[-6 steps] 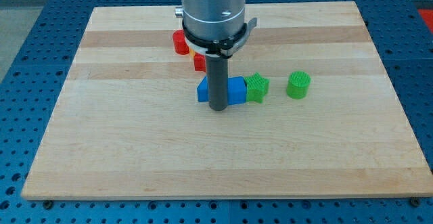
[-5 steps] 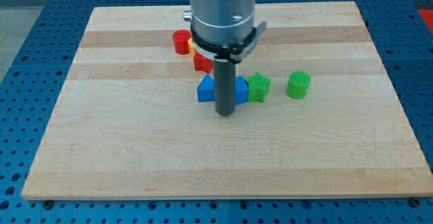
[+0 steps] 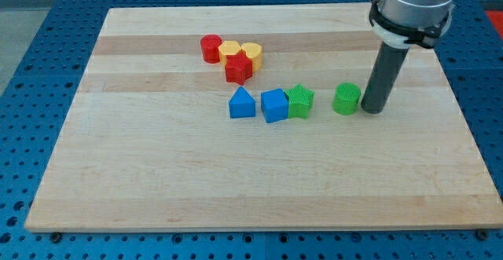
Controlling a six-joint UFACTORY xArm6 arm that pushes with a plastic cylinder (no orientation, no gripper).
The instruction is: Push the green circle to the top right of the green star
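tip (image 3: 372, 109) moved right, beside green circle (image 3: 346, 99)

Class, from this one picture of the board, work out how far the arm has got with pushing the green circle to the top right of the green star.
Done: my tip sits right beside the green circle, on its right side. In hand: lining up a push; contact cannot be confirmed. Left: the circle lies level with the green star, to its right with a gap between, so it must go toward the view's top. From this side, a push would send it left.
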